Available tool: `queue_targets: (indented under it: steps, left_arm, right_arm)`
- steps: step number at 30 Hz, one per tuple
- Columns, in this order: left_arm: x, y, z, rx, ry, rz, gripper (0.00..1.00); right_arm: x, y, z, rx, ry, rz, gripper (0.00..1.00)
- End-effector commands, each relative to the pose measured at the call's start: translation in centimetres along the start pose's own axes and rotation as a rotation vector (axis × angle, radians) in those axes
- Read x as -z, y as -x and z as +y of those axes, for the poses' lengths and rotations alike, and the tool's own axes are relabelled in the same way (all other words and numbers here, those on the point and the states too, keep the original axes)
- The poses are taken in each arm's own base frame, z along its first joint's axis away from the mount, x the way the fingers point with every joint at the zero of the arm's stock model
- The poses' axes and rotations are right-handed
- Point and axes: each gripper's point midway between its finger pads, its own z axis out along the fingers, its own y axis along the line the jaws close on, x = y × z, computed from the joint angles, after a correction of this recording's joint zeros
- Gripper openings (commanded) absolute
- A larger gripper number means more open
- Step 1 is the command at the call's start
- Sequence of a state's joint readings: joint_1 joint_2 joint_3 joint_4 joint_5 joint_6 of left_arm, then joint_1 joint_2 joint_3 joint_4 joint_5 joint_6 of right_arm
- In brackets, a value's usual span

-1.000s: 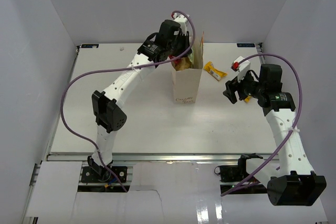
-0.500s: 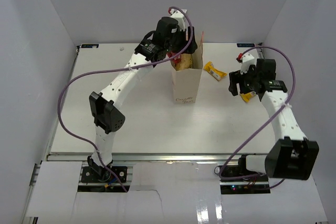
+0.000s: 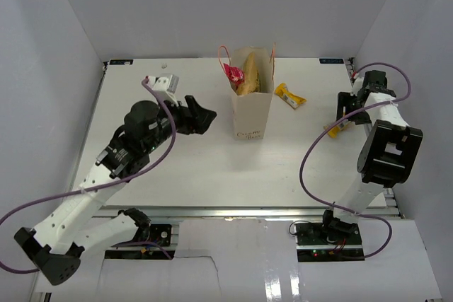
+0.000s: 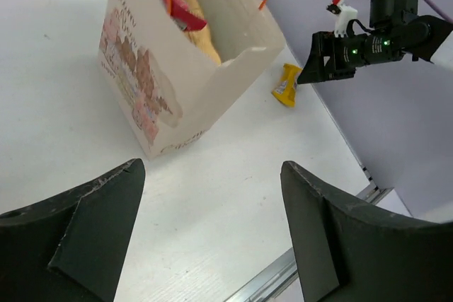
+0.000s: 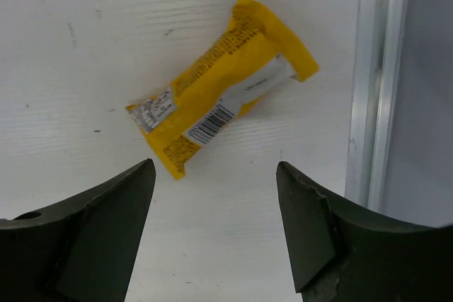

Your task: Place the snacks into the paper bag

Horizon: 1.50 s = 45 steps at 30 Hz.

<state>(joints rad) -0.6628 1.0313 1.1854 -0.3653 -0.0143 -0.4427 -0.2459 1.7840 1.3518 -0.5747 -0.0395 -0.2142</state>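
Observation:
The paper bag (image 3: 252, 112) stands upright mid-table. A tan-gold chip bag (image 3: 249, 76) and a red packet (image 3: 231, 71) stick out of its open top. My left gripper (image 3: 206, 119) hovers just left of the bag, open and empty; in the left wrist view the paper bag (image 4: 177, 61) is ahead of my left gripper (image 4: 211, 167). One yellow packet (image 3: 290, 95) lies right of the bag. A second yellow packet (image 5: 219, 97) lies flat near the right edge, just ahead of my open right gripper (image 5: 214, 167), which hangs over it, apart from it.
A metal rail (image 5: 375, 68) runs along the table's right edge close to the second yellow packet (image 3: 335, 127). White walls enclose the table on three sides. The right arm (image 4: 368, 40) shows beyond the bag in the left wrist view.
My left gripper opened over the bag's mouth and pulled back and slightly up to the bag's left; a red packet now sits in the bag. My right arm swung to the far right edge.

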Motion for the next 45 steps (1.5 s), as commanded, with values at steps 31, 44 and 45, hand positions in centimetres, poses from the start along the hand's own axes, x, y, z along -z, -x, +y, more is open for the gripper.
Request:
queue_targets:
  steps: [31,44,45]
  left_arm:
    - [-3.4,-13.1,-3.2,0.503,-0.336,0.194,0.91]
    - [-7.1,-15.0,-7.3,0.481,-0.433,0.302,0.91]
    - [-7.4,-15.3,-7.2,0.483,-0.428,0.311,0.91]
  right_arm:
    - [8.3,-3.5,12.4,0.460,0.711,-0.375,0.08]
    - [18.1,-13.6,26.0,1.076,1.154,-0.383,0.12]
    - [18.5,-13.6,26.6,1.086,1.159,-0.390,0.11]
